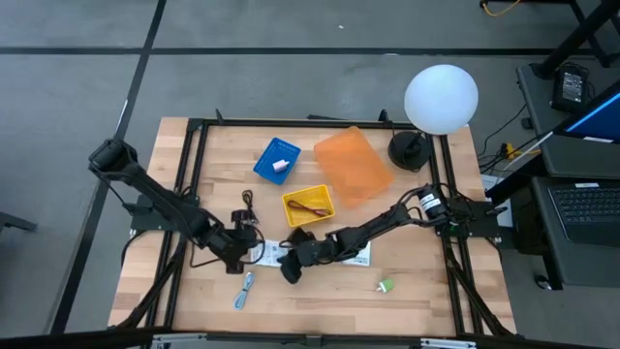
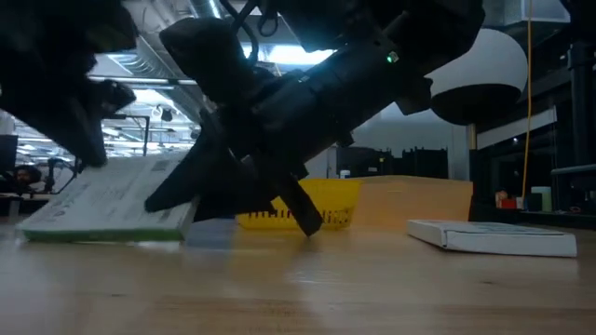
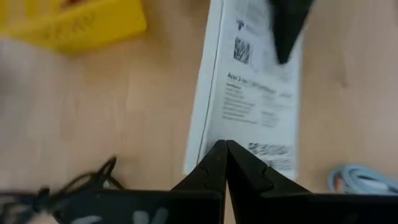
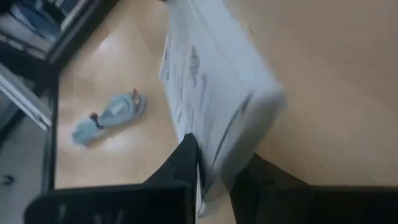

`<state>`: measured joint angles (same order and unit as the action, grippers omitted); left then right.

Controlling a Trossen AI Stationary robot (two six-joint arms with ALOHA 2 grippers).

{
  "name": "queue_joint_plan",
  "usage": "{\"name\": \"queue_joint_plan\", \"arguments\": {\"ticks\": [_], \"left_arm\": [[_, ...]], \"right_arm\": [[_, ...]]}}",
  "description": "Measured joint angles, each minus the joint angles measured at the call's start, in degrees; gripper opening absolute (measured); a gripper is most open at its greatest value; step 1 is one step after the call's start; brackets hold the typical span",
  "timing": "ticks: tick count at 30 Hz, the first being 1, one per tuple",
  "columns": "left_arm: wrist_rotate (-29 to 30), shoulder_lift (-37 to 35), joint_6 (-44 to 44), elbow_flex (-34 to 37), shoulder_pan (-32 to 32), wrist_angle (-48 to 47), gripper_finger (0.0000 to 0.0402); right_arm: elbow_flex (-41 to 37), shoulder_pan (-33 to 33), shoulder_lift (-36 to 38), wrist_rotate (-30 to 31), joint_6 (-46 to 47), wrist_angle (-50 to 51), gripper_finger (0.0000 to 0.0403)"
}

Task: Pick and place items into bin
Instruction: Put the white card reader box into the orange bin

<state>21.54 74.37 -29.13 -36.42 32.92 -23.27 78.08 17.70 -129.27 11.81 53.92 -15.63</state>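
Note:
A white labelled packet lies near the table's front middle, between my two grippers. My right gripper is shut on its right end. My left gripper is shut and stands over the packet's left end. A second white packet lies flat under the right arm. The yellow bin holds a dark-red cord. In the blue bin lies a pink block. A black cord, a blue-silver piece and a green piece lie loose on the table. My left gripper's shut fingertips overlap the packet's near end in the left wrist view; I cannot tell whether they touch it. My right gripper pinches the packet's end between its two fingers, slanting down from the table's right. The packet sits tilted, with one long edge on the table.
An orange lid-like sheet lies at the back beside the yellow bin. A lamp with a white globe stands at the back right corner. A black frame borders the wooden table. Bare wood shows along the front edge.

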Motion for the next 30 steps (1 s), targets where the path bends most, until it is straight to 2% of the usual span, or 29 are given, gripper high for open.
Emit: {"name": "queue_joint_plan", "arguments": {"ticks": [9,18,25,30], "left_arm": [[7.2,-11.1,1.9,-0.1,5.8,-0.1,0.0003],[15.6,-18.7,4.3,0.0,11.3,-0.7,0.0003],[19.5,-20.1,4.9,0.5,13.7,0.0,0.0003],[19.5,-20.1,4.4,3.3,14.3,2.3,0.0003]], "right_arm": [[-0.1,1.8,8.2,-0.5,-10.8,7.1,0.0012],[0.0,3.7,17.2,5.6,-17.2,20.3,0.0011],[-0.2,4.5,21.7,12.9,-18.6,28.4,0.0011],[-8.9,4.5,25.4,15.5,-16.3,22.5,0.0011]]}}
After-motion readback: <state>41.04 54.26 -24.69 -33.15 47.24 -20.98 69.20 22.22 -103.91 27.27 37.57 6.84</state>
